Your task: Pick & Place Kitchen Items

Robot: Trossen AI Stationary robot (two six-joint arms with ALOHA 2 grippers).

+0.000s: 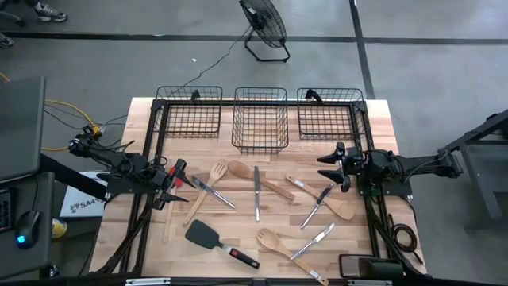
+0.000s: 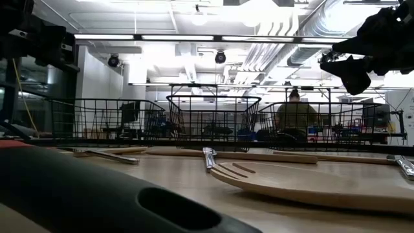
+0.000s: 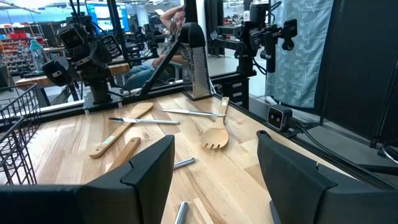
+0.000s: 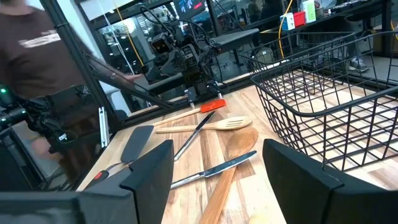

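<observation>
The kitchen items lie flat on the wooden table [image 1: 373, 127]. There are a wooden fork [image 1: 209, 189], a long wooden spoon [image 1: 258, 179], a silver knife [image 1: 256, 193], a black turner [image 1: 208, 234] and more cutlery. A red-headed spatula [image 1: 170, 199] lies at the left, also seen in the right wrist view [image 4: 211, 106]. My left gripper [image 1: 181, 171] hangs open and empty above the spatula's red head; its fingers frame the fork [image 3: 215, 134] in the left wrist view. My right gripper [image 1: 327, 167] hangs open and empty above the table's right side, near a small wooden spoon [image 1: 325, 199].
Three black wire baskets [image 1: 189, 113] [image 1: 260, 119] [image 1: 327, 114] stand in a row along the far edge. Another wooden spoon [image 1: 279, 242] and a silver knife [image 1: 313, 241] lie near the front edge. A person [image 2: 296, 116] sits beyond the table. A fan [image 1: 266, 28] stands on the floor.
</observation>
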